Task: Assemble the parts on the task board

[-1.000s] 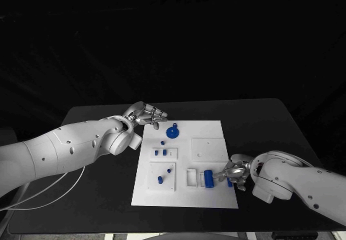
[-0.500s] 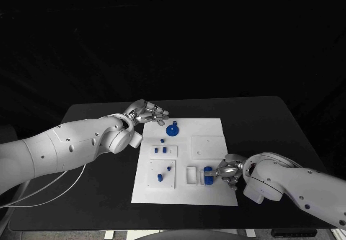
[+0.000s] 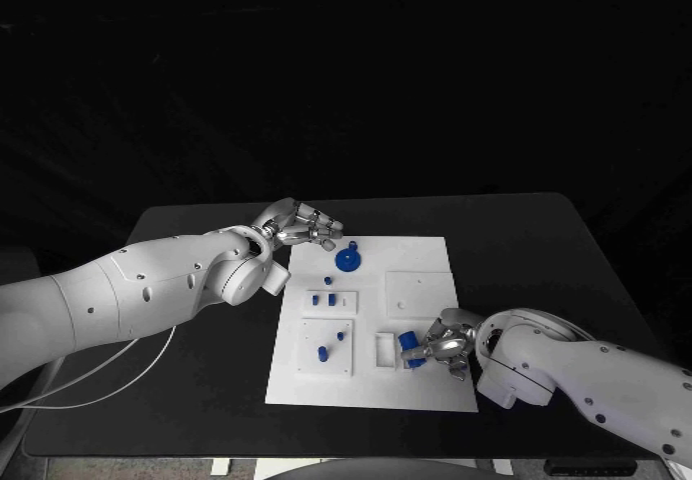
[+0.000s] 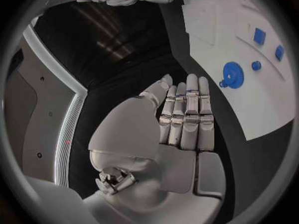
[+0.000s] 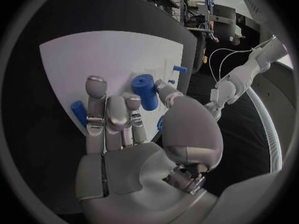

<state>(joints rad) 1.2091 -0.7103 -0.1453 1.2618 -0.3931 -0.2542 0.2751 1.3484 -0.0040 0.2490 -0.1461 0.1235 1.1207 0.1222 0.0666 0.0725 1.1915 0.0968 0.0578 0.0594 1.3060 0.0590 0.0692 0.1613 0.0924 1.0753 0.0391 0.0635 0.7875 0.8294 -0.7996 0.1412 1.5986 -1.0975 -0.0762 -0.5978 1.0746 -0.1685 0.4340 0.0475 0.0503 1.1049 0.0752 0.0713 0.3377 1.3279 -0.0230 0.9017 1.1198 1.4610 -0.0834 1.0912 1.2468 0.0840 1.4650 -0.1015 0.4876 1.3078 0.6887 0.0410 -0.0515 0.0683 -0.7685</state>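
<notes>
Your right hand (image 3: 440,345) sits over the near right part of the task board (image 3: 418,392) and holds a blue cylinder part (image 5: 146,91) betw. thumb and fingers, just above the board by the small white frame (image 3: 385,350). Another small blue part (image 5: 79,112) lies at the board's edge beside its fingers. Your left hand (image 3: 299,229) rests at the board's far left corner, fingers straight and close together, holding nothing. The blue gear (image 3: 348,260) lies on the board near it. The board sits mid-desk (image 3: 548,250).
</notes>
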